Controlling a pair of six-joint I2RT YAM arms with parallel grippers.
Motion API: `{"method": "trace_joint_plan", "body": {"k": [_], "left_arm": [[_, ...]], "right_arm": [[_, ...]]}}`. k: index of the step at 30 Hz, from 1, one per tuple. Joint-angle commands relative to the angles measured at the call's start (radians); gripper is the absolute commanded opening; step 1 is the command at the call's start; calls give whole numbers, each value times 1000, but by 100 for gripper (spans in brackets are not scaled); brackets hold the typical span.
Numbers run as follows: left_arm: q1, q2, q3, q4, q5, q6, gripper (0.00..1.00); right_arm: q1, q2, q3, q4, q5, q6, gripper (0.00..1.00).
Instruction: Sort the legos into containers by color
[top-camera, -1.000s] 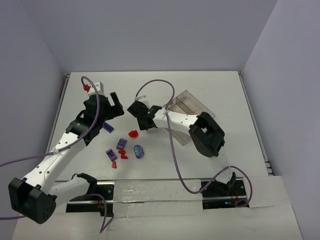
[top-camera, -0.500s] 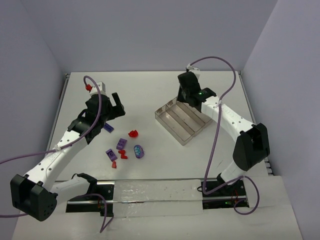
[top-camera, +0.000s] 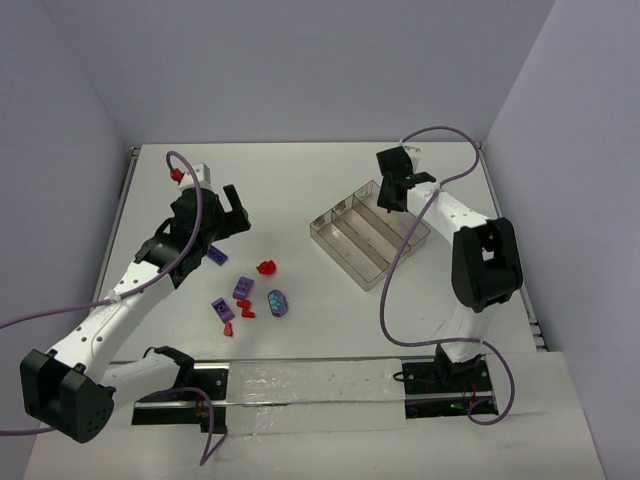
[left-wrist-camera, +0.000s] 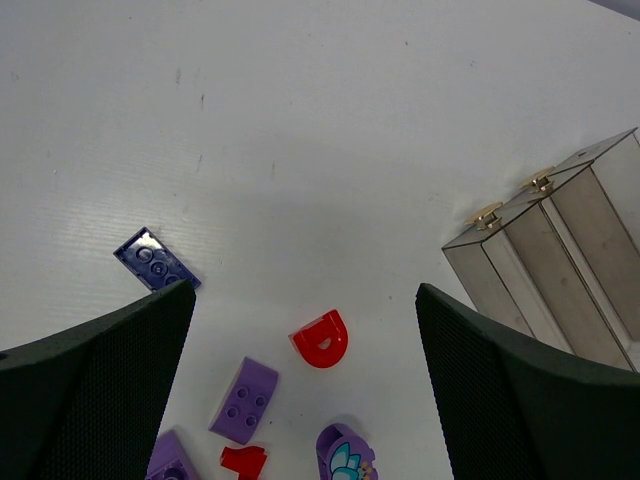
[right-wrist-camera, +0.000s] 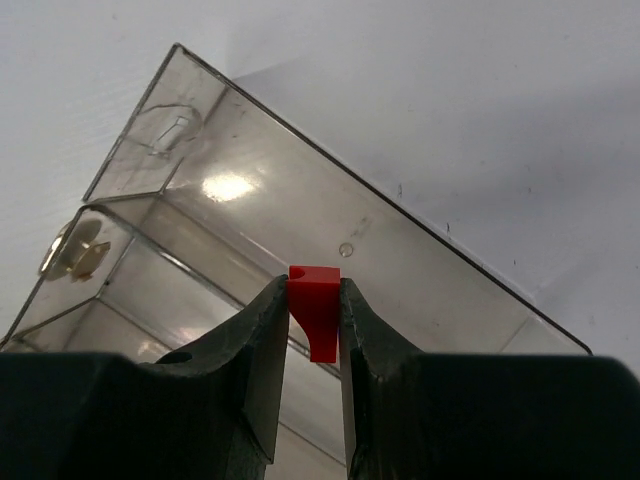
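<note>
My right gripper (right-wrist-camera: 314, 290) is shut on a small red lego (right-wrist-camera: 314, 305) and holds it above the outermost compartment of the clear tray (right-wrist-camera: 200, 160). In the top view that gripper (top-camera: 388, 200) hangs over the tray's far right end (top-camera: 372, 262). My left gripper (top-camera: 228, 212) is open and empty, above the loose legos. In the left wrist view, between its fingers (left-wrist-camera: 305, 292), lie a red arched lego (left-wrist-camera: 321, 338), a light purple lego (left-wrist-camera: 243, 400) and a dark purple plate (left-wrist-camera: 155, 259). More red and purple legos (top-camera: 244, 306) lie nearby.
A purple piece with a printed flower (top-camera: 277, 302) lies among the legos. The tray's near end with two brass fittings shows in the left wrist view (left-wrist-camera: 560, 250). Purple cables loop over both arms. Grey walls bound the white table.
My right arm has swung from beside the lego pile at mid-table over to the tray's far right end, carrying the red lego. The left arm has hardly moved.
</note>
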Motion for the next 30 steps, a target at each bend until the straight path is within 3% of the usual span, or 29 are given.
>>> {"method": "trace_joint_plan", "body": {"k": [1,5,7,14,17,20,24,30], "left_arm": [[-5,-23,23,-8,4,-21,99],[-5,-24,30,-19,-1,-17,99],[-5,-25,33,-19,-2,-14,99],[-6,-23,33,-10,1,-19,99],[-6,-23,28,-7,-3,-21,99],[-5,-22,26,-7,-17,-24,99],[-5,-20,35,-31,-54,-40,99],[-5,-38,56,-97,-197,-105,99]], "right_arm": [[-8,47,71,30,19,-13,24],[-8,55,87,21,42,-14,60],[-8,42,93,15,40,-17,67],[29,-107,46,22,16,-37,66],[107,-163,3,51,-11,-55,66],[263,-216,-41,79,-36,-90,67],[448,-192,-59,95,-82,-111,72],[585,-51,1,121,-186,-102,79]]}}
